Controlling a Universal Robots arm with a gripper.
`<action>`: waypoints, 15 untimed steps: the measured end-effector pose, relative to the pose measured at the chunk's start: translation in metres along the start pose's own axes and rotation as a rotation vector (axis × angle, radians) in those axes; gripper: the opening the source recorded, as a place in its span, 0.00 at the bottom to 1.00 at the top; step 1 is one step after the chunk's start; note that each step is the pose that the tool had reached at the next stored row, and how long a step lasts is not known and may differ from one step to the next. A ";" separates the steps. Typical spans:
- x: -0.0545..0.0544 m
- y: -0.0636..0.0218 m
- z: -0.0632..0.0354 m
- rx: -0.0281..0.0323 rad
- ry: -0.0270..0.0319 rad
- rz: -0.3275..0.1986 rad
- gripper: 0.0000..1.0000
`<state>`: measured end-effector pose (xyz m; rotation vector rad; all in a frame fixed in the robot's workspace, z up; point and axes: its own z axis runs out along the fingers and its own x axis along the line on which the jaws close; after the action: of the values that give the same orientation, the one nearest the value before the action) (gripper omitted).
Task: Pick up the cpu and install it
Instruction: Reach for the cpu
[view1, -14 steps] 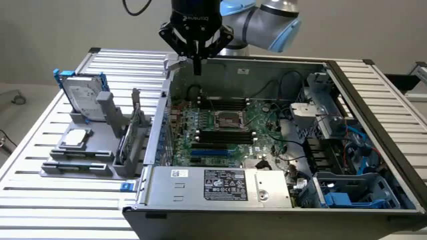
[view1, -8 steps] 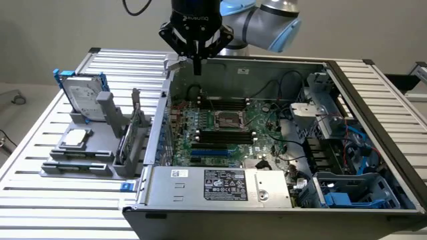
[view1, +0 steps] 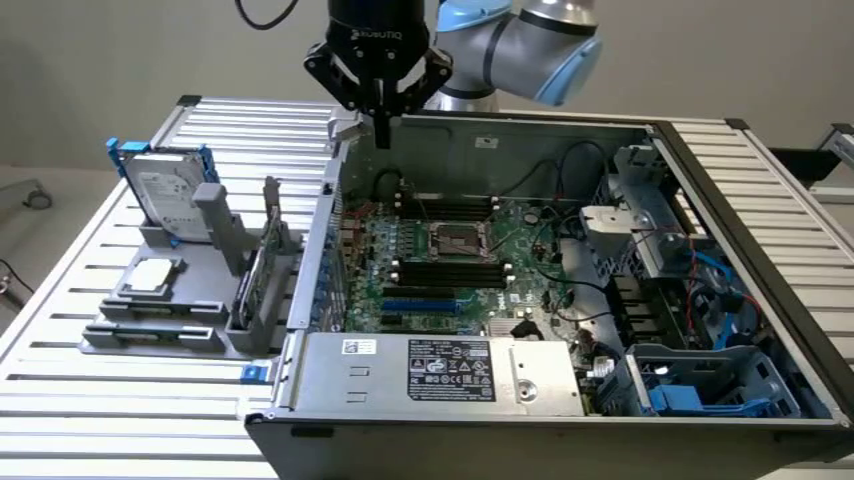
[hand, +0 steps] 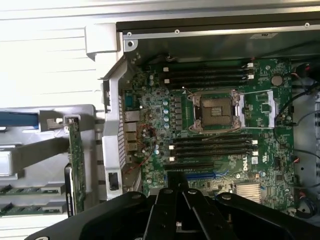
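Though claw (view1: 382, 140) closed, cpu (view1: 151, 275) well apart.

Hard drive (view1: 171, 190) beside open computer case (view1: 534, 135)

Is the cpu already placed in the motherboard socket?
No, the cpu lies on the grey holder at the exterior view's left, and the socket is empty.

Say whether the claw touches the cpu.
Apart. The exterior view shows the claw above the computer case, the cpu lying on the grey rack at that view's left.
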<state>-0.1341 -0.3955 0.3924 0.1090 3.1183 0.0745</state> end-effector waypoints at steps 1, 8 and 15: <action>0.005 0.0011 0.0001 -0.0001 0.0000 0.000 0.11; 0.037 0.0081 0.0026 0.0008 -0.0002 0.000 0.11; 0.069 0.0063 0.0094 0.0032 -0.0004 0.000 0.11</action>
<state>-0.2022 -0.3840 0.3820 0.1087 3.1181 0.0696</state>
